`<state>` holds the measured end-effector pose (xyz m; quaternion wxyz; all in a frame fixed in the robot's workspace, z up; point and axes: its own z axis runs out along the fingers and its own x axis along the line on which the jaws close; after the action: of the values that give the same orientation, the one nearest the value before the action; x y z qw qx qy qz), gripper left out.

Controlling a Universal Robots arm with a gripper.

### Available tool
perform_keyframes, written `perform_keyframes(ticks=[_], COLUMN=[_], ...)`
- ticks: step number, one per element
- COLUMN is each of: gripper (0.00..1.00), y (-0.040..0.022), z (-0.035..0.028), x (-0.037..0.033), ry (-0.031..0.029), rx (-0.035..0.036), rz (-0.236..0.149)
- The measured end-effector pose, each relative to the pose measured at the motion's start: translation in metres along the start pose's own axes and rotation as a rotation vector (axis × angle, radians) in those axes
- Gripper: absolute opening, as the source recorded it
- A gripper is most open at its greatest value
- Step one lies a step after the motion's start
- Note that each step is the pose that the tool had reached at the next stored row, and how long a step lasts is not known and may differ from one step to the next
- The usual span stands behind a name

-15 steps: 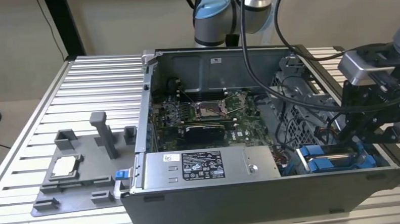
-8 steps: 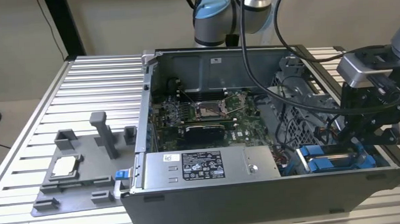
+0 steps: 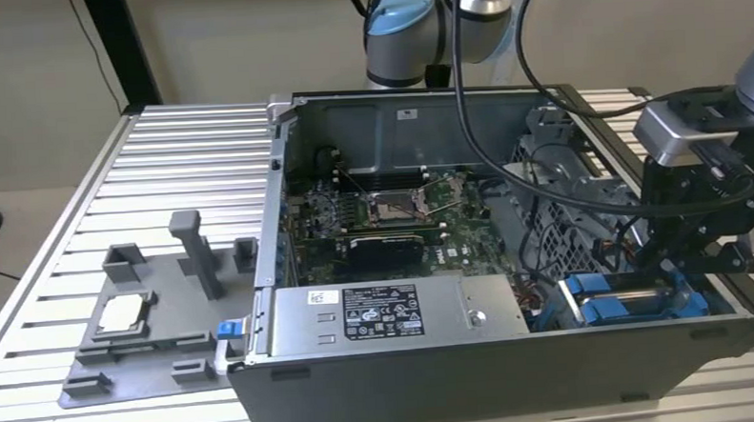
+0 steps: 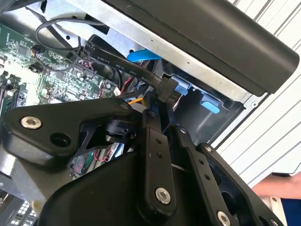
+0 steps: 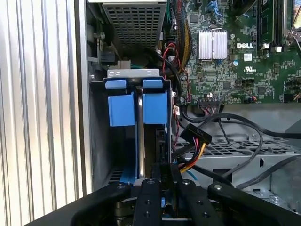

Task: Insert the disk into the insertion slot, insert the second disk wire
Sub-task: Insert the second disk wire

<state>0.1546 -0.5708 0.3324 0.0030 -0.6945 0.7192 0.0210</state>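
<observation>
Soft overhead light is bathing the scene evenly; the ribbed surface (image 5: 42,94) beside the jaws is glaring pale, while the drive cage (image 5: 99,150) ahead of them is lying in shadow.

Print noted: black label (image 3: 385,317) on power supply (image 3: 483,306); white logo (image 5: 244,46) on motherboard (image 5: 235,70); white lettering along black cable (image 4: 123,66).

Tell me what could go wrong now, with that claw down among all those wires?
The claw pinches a black wire plug close by the blue disk carriers; if it meets its socket tilted, it might jam or bend. The loose red and yellow wires hang right beside the claw and could perhaps snag on it.
</observation>
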Motion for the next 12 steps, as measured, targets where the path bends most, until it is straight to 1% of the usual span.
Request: perform_keyframes(ticks=[1, 2, 3, 5, 7, 12], gripper=[0.00, 1.00, 1.00, 1.00, 1.00, 1.00], y=[0.0000, 0.0000, 0.0000, 0.0001, 0.0004, 0.0007], z=[0.0003, 0.0007, 0.0002, -0.0049, -0.0133, -0.0360], x=[0.0000, 0.0001, 0.0001, -0.0001, -0.0001, -0.0006], ry=[-0.0009, -0.0014, -0.0006, -0.0002, 0.0001, 0.0003], rx=[-0.0004, -0.0005, -0.0005, -0.0040, -0.0070, -0.0081], rz=[0.000, 0.000, 0.000, 0.000, 0.001, 0.005])
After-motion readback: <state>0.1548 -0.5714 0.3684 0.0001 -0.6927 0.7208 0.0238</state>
